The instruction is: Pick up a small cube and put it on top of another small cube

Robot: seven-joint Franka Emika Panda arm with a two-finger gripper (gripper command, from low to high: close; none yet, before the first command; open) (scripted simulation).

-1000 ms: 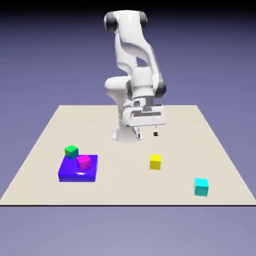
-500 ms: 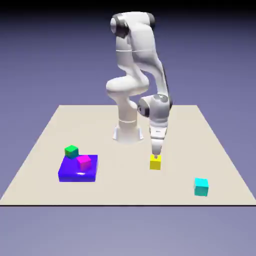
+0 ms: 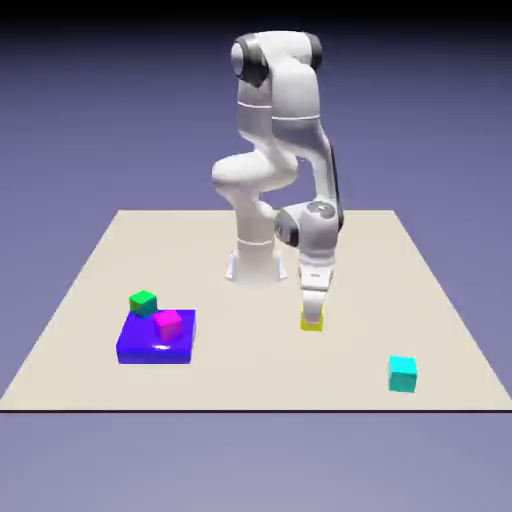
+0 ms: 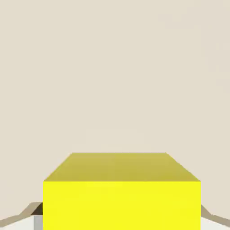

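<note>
The claw point(image 3: 313, 319) is closed snugly on the yellow cube point(image 3: 312, 325), fingers either side (a bright handful). In the exterior view, the cyan cube point(image 3: 402, 375) sits at its four o'clock.

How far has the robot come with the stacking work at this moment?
Reaching the cube looks done: the gripper is down at the yellow cube. In hand is the grasp: in the hand view, the yellow cube fills the space between the fingers, with a finger tip close against its side. Left is the stacking: the yellow cube is not on top of the cyan cube or the green cube.
</note>
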